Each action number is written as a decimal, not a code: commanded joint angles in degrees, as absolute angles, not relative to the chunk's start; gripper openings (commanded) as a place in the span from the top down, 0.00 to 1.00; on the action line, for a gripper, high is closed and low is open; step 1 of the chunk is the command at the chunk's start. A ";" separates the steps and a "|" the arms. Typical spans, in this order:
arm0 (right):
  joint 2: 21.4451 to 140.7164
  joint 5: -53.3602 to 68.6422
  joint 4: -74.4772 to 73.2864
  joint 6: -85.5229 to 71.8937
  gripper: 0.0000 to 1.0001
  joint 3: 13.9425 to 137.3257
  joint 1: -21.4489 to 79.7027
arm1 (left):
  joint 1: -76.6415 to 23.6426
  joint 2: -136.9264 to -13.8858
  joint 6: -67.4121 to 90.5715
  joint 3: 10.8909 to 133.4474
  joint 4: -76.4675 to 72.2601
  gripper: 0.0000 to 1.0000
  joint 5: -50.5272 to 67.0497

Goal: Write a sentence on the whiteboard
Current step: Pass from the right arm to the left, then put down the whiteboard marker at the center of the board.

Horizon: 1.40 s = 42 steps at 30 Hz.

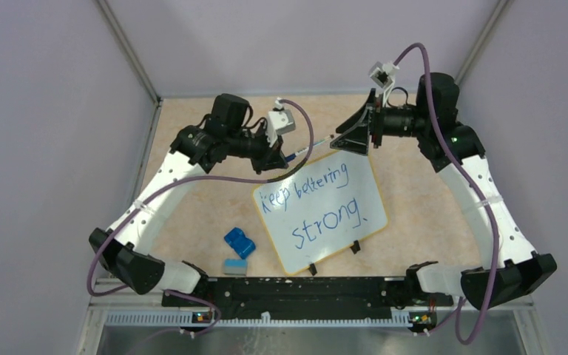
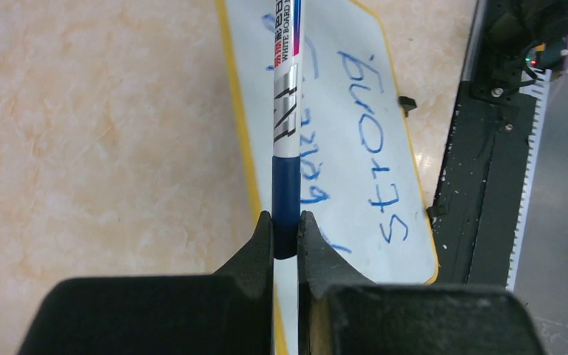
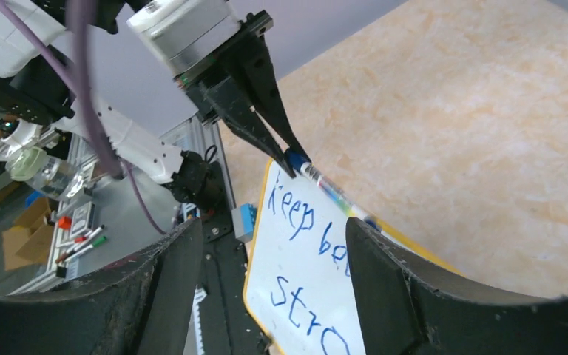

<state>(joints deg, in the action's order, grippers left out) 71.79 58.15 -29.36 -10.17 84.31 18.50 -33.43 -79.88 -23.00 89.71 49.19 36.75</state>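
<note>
Blue sentence [image 1: 329, 224], both lines readable only overhead, on whiteboard [image 1: 361, 194] lying askew on desk [image 1: 429, 214]. Left wrist view: left tool [image 2: 286, 229] pinching marker [image 2: 287, 111] by blue end. Right wrist view: right tool [image 3: 274, 225] spread, framing part of the writing.

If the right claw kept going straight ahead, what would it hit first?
Likely the marker held by the left gripper, just ahead of the open right gripper; depth is unclear.

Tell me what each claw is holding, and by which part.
The left claw grips the marker by its dark blue end. The right claw is open, holding nothing.
</note>
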 commanded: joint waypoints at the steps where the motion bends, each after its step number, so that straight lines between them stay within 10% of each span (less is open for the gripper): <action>1: 72.42 58.97 -26.63 -11.54 0.31 88.92 15.46 | -25.82 -78.37 -19.17 88.04 46.47 1.00 39.26; 20: 69.35 58.51 -34.83 -3.06 0.29 78.06 -3.05 | 10.83 -82.84 -27.39 70.06 48.07 1.00 26.97; 42: 67.27 58.35 -39.81 8.04 0.27 67.42 -12.66 | 16.17 -93.05 -29.58 51.76 38.67 0.87 22.93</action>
